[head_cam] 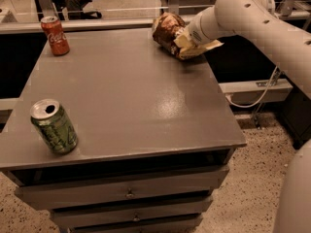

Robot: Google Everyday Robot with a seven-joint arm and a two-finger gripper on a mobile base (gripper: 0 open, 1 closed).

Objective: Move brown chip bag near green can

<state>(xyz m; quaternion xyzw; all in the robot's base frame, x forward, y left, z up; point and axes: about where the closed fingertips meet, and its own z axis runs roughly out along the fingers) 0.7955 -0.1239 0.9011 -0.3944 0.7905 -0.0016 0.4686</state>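
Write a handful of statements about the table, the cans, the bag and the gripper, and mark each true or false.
1. The green can stands near the front left edge of the table. True.
2. The brown chip bag is right beside the green can. False: it is at the far right corner, diagonally across the table from the can.
3. The gripper is at the brown chip bag. True.
4. The red can lies on its side. False: it stands upright at the far left corner.
5. The gripper hovers over the green can. False: it is at the far right, at the bag.
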